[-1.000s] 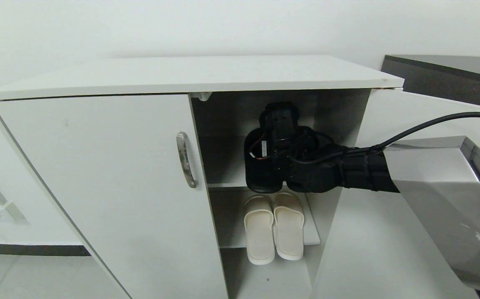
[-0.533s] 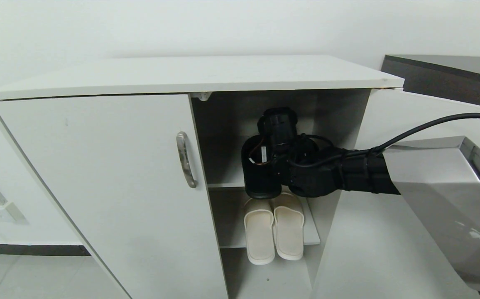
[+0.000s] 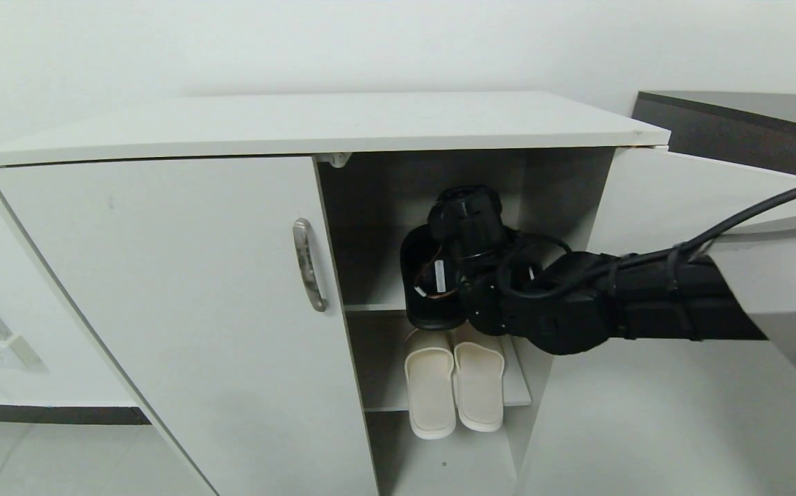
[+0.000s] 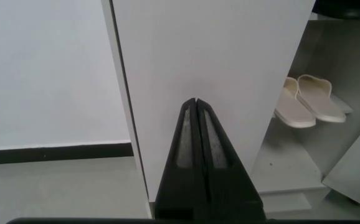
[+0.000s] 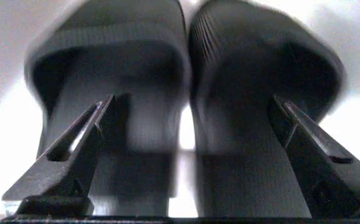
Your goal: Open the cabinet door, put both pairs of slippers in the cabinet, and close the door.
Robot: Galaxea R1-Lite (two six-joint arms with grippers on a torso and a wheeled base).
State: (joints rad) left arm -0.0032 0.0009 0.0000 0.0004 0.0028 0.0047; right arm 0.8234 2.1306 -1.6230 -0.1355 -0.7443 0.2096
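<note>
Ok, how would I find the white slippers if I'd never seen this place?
Look at the white cabinet and its open right half. On the lower shelf lie the cream slippers, side by side. The only other pair, the black slippers, sits one shelf higher.

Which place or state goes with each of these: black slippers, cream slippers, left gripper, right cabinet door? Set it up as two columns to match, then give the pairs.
Column one:
1. black slippers
2. cream slippers
3. left gripper
4. right cabinet door

Column two:
A. swung open
B. on the upper shelf
C. shut, facing the closed left cabinet door
D. on the lower shelf

Pairs: 1-B, 2-D, 3-C, 4-A.
</note>
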